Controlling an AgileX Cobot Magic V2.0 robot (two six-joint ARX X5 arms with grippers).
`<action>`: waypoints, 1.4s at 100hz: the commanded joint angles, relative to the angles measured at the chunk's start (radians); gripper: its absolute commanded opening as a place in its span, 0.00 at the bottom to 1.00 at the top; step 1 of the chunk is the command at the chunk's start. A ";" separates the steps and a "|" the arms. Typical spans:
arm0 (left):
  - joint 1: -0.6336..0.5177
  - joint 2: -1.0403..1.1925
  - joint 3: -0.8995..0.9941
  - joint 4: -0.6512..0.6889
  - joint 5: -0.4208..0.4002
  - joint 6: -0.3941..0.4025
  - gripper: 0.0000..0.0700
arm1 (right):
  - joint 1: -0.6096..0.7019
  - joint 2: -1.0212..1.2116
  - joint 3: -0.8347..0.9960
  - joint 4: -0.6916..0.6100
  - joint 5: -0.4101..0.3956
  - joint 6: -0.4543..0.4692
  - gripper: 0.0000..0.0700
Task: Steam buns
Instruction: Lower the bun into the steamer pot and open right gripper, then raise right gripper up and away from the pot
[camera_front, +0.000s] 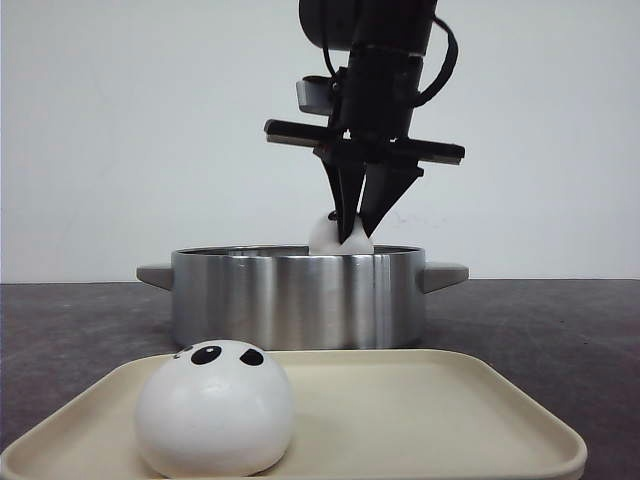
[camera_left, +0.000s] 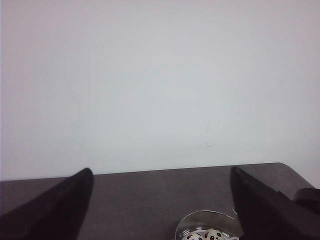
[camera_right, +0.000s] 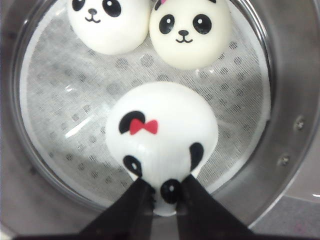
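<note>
— Front view: what sits near the steel pot (camera_front: 296, 297)?

— In front of the pot, a cream tray (camera_front: 430, 400) carries one panda bun (camera_front: 214, 408) at its left. My left hand (camera_left: 160, 210) is spread apart, holding nothing.

— And over the pot?

— My right hand (camera_front: 357, 222) is pinched on a bowed bun (camera_right: 161, 142) just above the pot's perforated liner (camera_right: 60, 100). Two more buns (camera_right: 107, 22) rest inside the pot.
</note>
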 joint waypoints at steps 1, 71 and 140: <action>-0.006 0.009 0.027 -0.055 -0.002 0.005 0.73 | 0.002 0.039 0.025 0.001 -0.003 0.031 0.00; -0.006 0.009 0.026 -0.055 0.002 0.005 0.73 | -0.008 0.091 0.025 -0.029 -0.045 0.080 0.29; -0.006 0.009 0.026 -0.055 0.005 -0.022 0.73 | -0.010 0.087 0.030 -0.011 -0.043 0.109 0.67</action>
